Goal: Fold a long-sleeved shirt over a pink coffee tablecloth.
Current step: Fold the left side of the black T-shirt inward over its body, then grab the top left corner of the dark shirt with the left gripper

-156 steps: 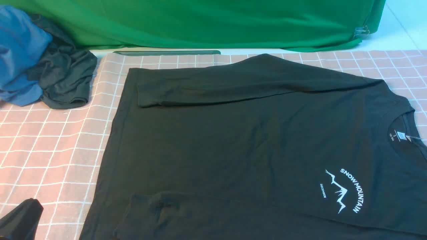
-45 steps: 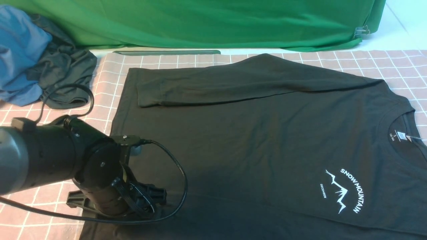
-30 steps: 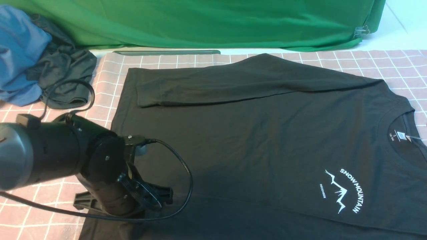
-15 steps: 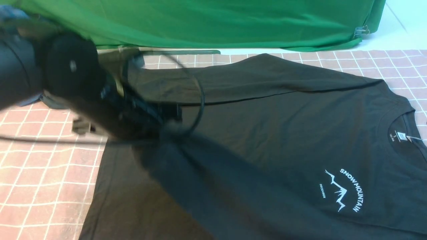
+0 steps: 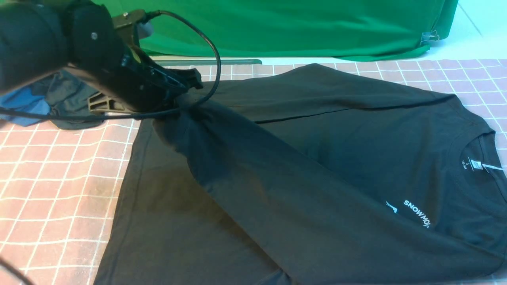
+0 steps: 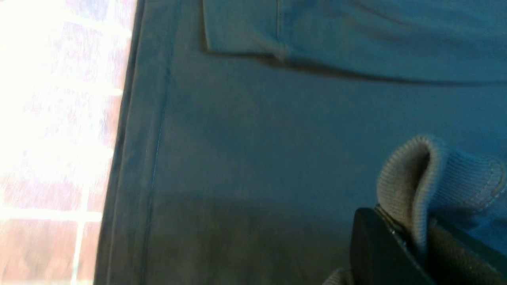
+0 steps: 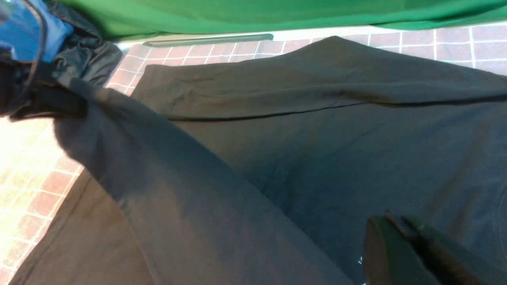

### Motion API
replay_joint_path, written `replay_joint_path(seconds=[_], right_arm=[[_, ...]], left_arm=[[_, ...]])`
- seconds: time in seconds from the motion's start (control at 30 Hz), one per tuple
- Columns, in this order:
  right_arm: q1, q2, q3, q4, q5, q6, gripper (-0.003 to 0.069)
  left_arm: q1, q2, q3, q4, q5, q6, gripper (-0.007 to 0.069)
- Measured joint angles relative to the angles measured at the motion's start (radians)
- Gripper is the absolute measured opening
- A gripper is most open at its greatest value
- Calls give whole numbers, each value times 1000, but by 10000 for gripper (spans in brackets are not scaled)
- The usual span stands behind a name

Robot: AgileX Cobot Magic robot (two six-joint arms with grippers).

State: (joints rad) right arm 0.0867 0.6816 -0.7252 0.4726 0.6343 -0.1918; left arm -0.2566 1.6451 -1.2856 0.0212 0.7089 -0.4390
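Shirt [image 5: 356, 150]: lay flat on the pink tablecloth [image 5: 59, 170], collar at 3 o'clock.
Left pincer [image 5: 184, 93]: was clamped on the near sleeve's cuff [image 6: 427, 174], held up toward 10 o'clock.
Right pincer [image 7: 400, 233]: was closed, empty, over the chest.
Tip: I reckoned the cuff wanted laying straight alongside the far sleeve [image 5: 309, 95], lowered before release, or it'd bunch.

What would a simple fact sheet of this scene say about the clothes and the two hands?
Shirt: long-sleeved shirt, black, spread flat, logo partly covered by its sleeve
Surface: pink coffee tablecloth, white grid
Left hand: shut on the sleeve's cuff, raised near the shirt's far-left corner
Right hand: shut, empty, above the shirt
Background: green cloth, blue garment, dark bundle
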Motion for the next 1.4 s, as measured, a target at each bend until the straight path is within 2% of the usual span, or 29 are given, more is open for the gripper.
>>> replay_joint_path(seconds=[0.43, 0.73, 0.83, 1.0, 1.1, 1.17, 1.23, 1.37, 1.4], right_arm=[[0, 0, 0, 16, 1, 0, 70], [0, 0, 0, 25, 11, 0, 70], [0, 0, 0, 25, 23, -2, 70], [0, 0, 0, 16, 33, -20, 70], [0, 5, 0, -1, 58, -20, 70], [0, 31, -11, -19, 101, -19, 70], [0, 70, -32, -46, 161, -17, 70], [0, 164, -88, -102, 234, -16, 70], [0, 168, -90, -106, 235, -16, 70]], left_arm=[[68, 158, -83, 0, -66, 6, 64], [68, 205, -83, 70, -115, 26, 72], [68, 210, -83, 97, -117, 29, 111], [68, 199, -111, 133, -76, 29, 272], [68, 172, -140, 108, -9, 32, 307], [68, 137, -155, 42, 69, 59, 298], [65, 98, -153, -77, 143, 129, 262], [-7, -2, -60, -276, 252, 289, 82], [-14, -7, -52, -288, 254, 293, 67]])
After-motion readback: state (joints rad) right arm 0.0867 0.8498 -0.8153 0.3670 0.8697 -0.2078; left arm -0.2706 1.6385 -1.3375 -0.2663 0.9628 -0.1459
